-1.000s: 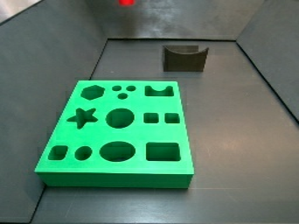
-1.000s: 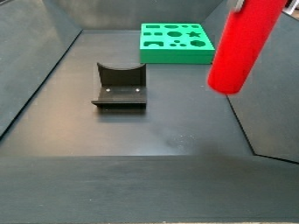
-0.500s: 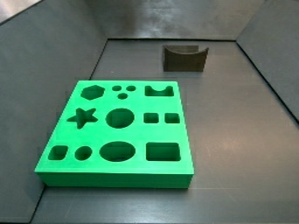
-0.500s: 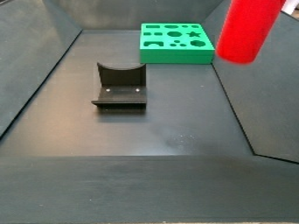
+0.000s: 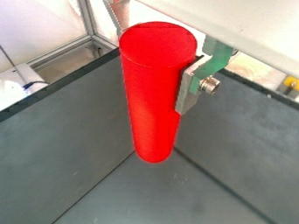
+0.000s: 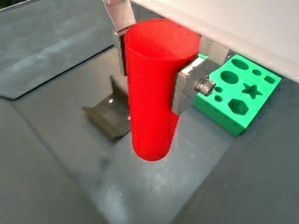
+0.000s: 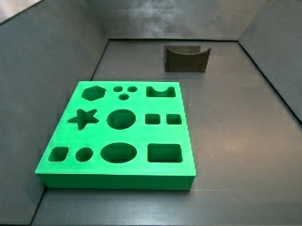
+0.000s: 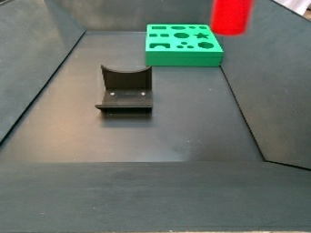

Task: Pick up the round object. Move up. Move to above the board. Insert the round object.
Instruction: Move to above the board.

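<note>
My gripper [image 5: 149, 66] is shut on the round object [image 5: 152, 92], a smooth bright red cylinder that hangs upright between the silver fingers [image 5: 194, 80] in both wrist views [image 6: 156, 87]. It is held high above the floor. In a side view only its lower end [image 8: 231, 15] shows at the upper edge, and the gripper itself is out of frame there. The board [image 7: 118, 133], a thick green block with star, hexagon, circle and square holes, lies flat on the floor. It also shows in a side view [image 8: 184, 44] and in a wrist view [image 6: 239, 91].
A dark grey block with a curved notch [image 7: 186, 57] stands near the back wall. It also shows in a side view [image 8: 124, 90] and, behind the cylinder, in a wrist view [image 6: 108, 114]. Dark walls [image 7: 48, 44] enclose the floor.
The red cylinder has risen steadily in the side view, from hanging well into the frame to only its lower end showing at the upper edge. The board and notched block have not moved.
</note>
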Robot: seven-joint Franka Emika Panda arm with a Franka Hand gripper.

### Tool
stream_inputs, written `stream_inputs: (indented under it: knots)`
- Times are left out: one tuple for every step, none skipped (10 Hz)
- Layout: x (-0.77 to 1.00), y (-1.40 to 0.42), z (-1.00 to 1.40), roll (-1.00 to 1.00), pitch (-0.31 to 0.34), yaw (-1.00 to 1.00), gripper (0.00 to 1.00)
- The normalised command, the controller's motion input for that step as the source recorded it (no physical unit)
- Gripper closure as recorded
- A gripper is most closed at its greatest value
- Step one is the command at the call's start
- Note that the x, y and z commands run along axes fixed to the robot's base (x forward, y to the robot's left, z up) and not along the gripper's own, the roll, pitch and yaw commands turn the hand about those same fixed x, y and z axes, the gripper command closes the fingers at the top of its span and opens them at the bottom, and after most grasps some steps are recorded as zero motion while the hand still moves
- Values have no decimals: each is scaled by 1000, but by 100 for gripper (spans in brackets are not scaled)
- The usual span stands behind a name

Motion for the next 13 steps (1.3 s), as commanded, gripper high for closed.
stream_inputs:
  knots:
    - [178,-1000,15,55,41,-53,100]
    - [176,-1000,17,14,25,-16,100]
    - [176,-1000,19,-5,19,-7,100]
    - [177,-1000,20,-16,15,-5,100]
    - [181,-1000,23,2,24,2,100]
    - [185,-1000,24,0,29,10,100]
    - [197,-1000,23,-20,41,7,100]
    - [204,-1000,24,-8,49,8,100]
    - [213,-1000,26,-5,58,9,100]
    - [220,-1000,27,-21,65,7,100]
    - [234,-1000,30,2,74,9,100]
    - [250,-1000,33,5,83,11,100]
    - [278,-1000,42,5,97,5,100]
